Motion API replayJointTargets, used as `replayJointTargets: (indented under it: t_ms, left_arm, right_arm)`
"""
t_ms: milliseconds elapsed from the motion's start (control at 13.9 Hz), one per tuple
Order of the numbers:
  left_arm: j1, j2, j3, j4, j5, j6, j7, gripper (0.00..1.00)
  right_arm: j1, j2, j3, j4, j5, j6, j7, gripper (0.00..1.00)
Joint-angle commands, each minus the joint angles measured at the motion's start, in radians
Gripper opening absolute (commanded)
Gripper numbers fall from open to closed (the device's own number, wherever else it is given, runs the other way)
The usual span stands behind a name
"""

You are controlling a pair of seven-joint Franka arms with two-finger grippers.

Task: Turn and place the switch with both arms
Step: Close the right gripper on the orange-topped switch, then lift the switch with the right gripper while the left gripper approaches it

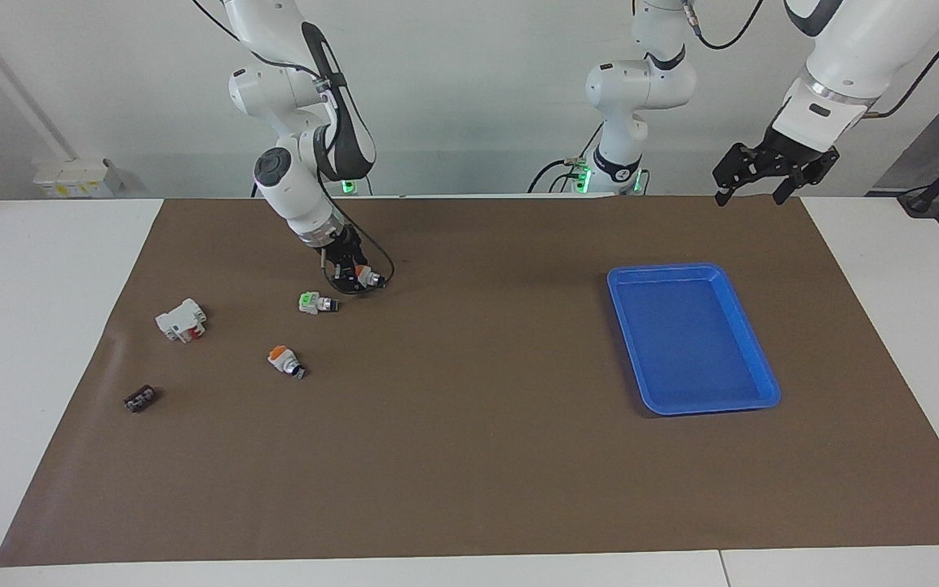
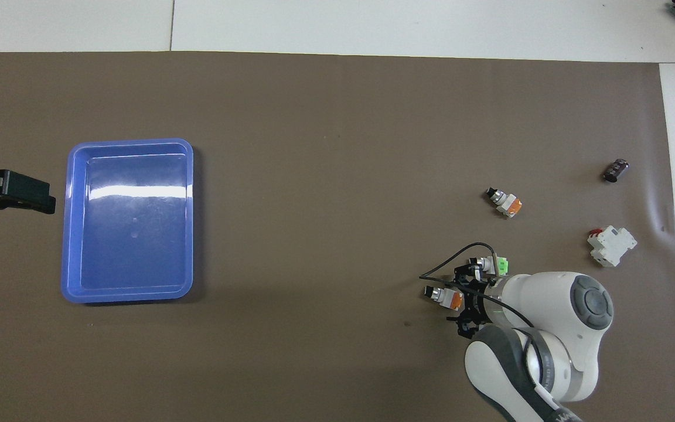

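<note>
My right gripper [image 1: 352, 275] is low over the mat near the robots and is closing on an orange-capped switch [image 1: 368, 277]; I cannot tell whether the switch touches the mat. In the overhead view this switch lies level between the right gripper's open fingers, with its black-and-silver end pointing toward the tray. A second orange-capped switch [image 1: 284, 359] lies loose on the mat, farther from the robots; the overhead view shows it too [image 2: 505, 203]. My left gripper [image 1: 753, 194] is open, raised and empty above the mat's edge at the left arm's end [image 2: 15, 193].
A green-capped switch [image 1: 315, 303] lies just beside my right gripper [image 2: 493, 265]. A white block with red marks [image 1: 182, 319] and a small black part [image 1: 139, 399] lie toward the right arm's end. An empty blue tray [image 1: 665, 273] sits toward the left arm's end.
</note>
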State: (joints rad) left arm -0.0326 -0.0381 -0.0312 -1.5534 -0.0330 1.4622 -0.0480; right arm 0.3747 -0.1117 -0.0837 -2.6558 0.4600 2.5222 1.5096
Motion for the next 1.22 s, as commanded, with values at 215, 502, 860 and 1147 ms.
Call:
replayJointTargets:
  t_ms: [215,502,860,1147]
  left_arm:
    - [0.0,-0.037,0.004,-0.039,-0.005,-0.04,-0.01,1.0]
    - [-0.001,-0.039,0.002,-0.037,-0.005,-0.04,-0.012,1.0]
    - [-0.001,-0.039,-0.003,-0.027,-0.021,-0.045,-0.015,1.0]
    - [0.002,-0.029,0.005,-0.011,-0.175,-0.043,-0.099,1.0]
  right_arm:
    - [-0.003,0.001,0.002,0.008,0.063,-0.038,-0.18,0.0]
    - [-0.022,-0.009,0.002,0.167,0.147,-0.264,-0.229,0.0]
    - [0.024,-0.009,0.004,0.33,0.398,-0.347,-0.16,0.0]
    - [0.079,0.0,0.005,0.414,0.573,-0.346,-0.143,0.0]
